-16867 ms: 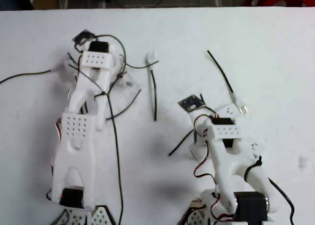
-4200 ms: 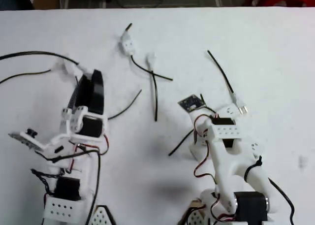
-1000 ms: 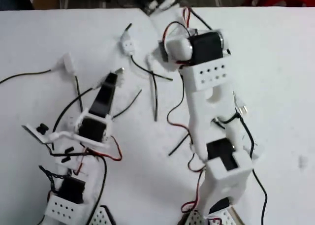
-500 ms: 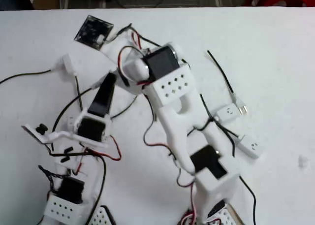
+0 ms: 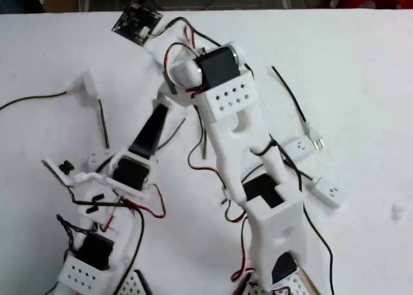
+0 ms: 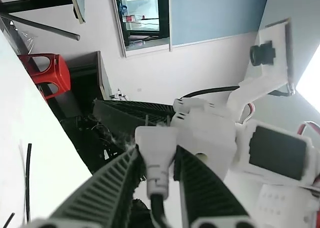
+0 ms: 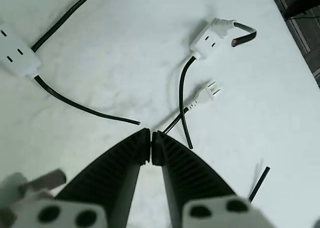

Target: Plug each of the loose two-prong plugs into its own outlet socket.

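My left gripper (image 6: pixel 156 155) is shut on a white two-prong plug (image 6: pixel 154 150) whose black cord hangs down between the fingers. It is held up off the table, close to the right arm's white wrist. From above, the left gripper (image 5: pixel 160 109) points at the right arm (image 5: pixel 222 95). My right gripper (image 7: pixel 151 139) is shut with nothing in it, hovering over the table. Below it lie a white outlet socket (image 7: pixel 212 34) with a short cord stub, a small loose plug (image 7: pixel 207 92) and a second socket (image 7: pixel 17 56).
In the high view one socket (image 5: pixel 84 84) lies at the left. Two more sockets (image 5: pixel 298 146) (image 5: pixel 329 193) and a pronged plug (image 5: pixel 316 140) lie at the right. Loose black cords cross the middle. The table's far edge (image 5: pixel 290 10) is near the right arm's wrist.
The right arm swung from the far middle over to the far left and its wrist then edged farther back. The left gripper shifted right, toward that arm, still holding the plug.
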`<state>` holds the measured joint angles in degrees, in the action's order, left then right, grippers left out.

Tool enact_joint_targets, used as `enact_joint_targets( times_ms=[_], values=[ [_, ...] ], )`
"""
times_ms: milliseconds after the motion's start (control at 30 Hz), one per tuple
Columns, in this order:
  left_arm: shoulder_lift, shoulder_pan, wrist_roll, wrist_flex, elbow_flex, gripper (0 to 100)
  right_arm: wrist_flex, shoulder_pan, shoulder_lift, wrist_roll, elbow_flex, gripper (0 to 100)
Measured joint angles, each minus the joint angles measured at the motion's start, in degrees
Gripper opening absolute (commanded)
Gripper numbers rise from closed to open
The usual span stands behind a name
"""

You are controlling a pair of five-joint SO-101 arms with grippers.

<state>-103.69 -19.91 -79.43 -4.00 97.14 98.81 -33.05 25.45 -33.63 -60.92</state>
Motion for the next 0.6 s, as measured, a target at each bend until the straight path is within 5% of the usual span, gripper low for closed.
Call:
enact_joint_targets(
  times_ms=[267, 433, 600],
  values=[
    [0.8, -1.4, 0.1, -0.2, 0.0, 3, -0.1, 8.4, 0.0, 0.1, -0.2, 1.9],
    [0.8, 4.5, 1.0, -0.2, 0.0, 3, -0.1, 19.3, 0.4, 0.1, -0.2, 1.9],
    [0.8, 11.8, 14.3, -4.7, 0.0, 3, -0.1, 26.9, 0.4, 0.2, 6.1, 1.9]
  ],
)
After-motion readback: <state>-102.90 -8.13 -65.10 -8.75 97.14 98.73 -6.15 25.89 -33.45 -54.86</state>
